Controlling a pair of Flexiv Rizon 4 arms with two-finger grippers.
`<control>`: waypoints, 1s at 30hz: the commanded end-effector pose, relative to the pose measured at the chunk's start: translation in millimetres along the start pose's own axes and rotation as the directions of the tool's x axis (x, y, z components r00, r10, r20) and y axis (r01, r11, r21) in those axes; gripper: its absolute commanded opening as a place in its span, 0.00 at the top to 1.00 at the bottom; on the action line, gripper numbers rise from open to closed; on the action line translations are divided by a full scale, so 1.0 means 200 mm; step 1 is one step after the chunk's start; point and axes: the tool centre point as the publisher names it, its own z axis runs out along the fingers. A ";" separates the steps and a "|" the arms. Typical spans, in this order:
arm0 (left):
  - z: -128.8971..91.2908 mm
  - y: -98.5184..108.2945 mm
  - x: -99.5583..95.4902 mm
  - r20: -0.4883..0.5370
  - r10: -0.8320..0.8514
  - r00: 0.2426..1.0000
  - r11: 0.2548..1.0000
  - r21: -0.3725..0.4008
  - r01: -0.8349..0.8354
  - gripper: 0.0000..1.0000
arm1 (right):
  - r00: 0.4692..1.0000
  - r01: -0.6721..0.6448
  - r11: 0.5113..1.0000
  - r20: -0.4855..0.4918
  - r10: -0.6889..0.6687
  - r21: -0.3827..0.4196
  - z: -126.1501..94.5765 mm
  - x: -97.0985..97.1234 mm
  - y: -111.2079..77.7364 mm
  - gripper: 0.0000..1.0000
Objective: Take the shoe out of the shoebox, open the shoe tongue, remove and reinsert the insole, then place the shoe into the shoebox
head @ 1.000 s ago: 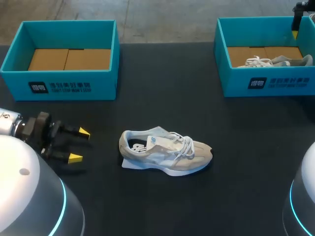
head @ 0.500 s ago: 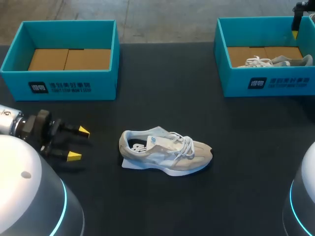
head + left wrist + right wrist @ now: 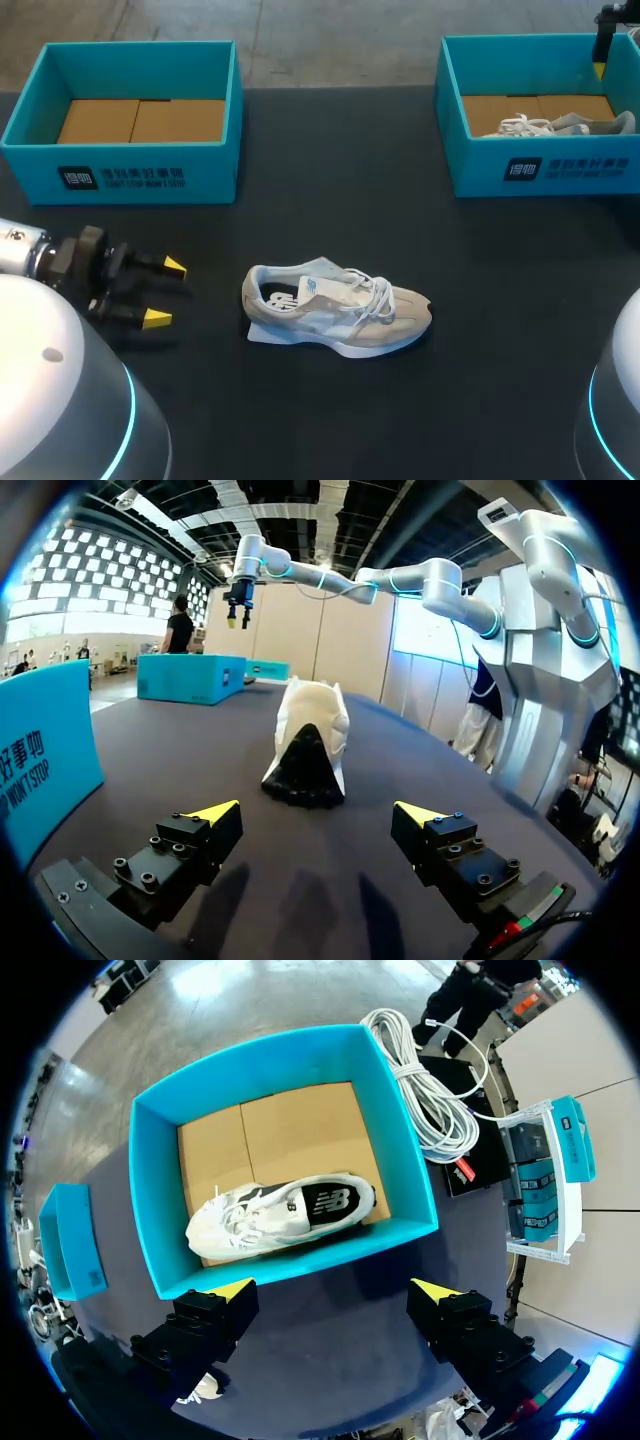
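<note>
Only right wrist sees boxed shoe [image 3: 280, 1215] whole; left fingers [image 3: 212, 813], right fingers [image 3: 232, 1291] spread, empty.

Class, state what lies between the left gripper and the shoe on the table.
Nothing: only bare table separates the left gripper from the shoe, as the head view and left wrist view both show.

A dark printed logo [image 3: 122, 180] fronts the left shoebox [image 3: 212, 160], another the right shoebox [image 3: 472, 168].
</note>
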 end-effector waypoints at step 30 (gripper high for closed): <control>0.30 -0.06 -0.05 0.039 0.037 0.999 0.999 -0.003 -0.037 0.00 | 1.000 -0.001 1.000 0.001 0.001 0.000 0.00 0.00 0.00 0.00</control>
